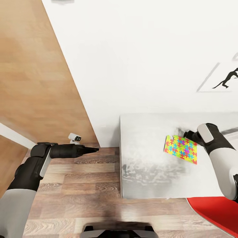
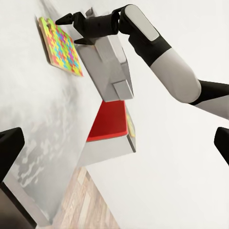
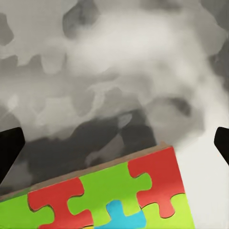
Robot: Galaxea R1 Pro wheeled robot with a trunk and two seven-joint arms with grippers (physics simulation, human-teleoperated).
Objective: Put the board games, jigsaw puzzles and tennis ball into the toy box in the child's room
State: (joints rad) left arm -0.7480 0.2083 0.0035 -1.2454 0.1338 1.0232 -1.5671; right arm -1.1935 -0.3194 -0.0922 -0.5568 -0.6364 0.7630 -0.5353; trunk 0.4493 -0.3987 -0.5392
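Jigsaw puzzle point(image 1: 181, 149): one thin multicoloured square of interlocking pieces, lying on the pale grey table point(image 1: 145, 172) toward its far right part; one corner seen close in the right wrist view point(image 3: 119, 200), with a brown cardboard edge. Right gripper point(image 2: 72, 29): at the puzzle's far right edge, black fingers spread, one tip at the puzzle's upper corner, nothing pinched between them. Left gripper point(image 1: 94, 150): held over the wood-plank floor point(image 1: 76, 185) left of the table, well apart from the puzzle; fingers spread apart in the left wrist view, holding nothing. Red seat point(image 1: 218, 211): just beside the table's near right corner. White wall point(image 1: 138, 56) behind the table.
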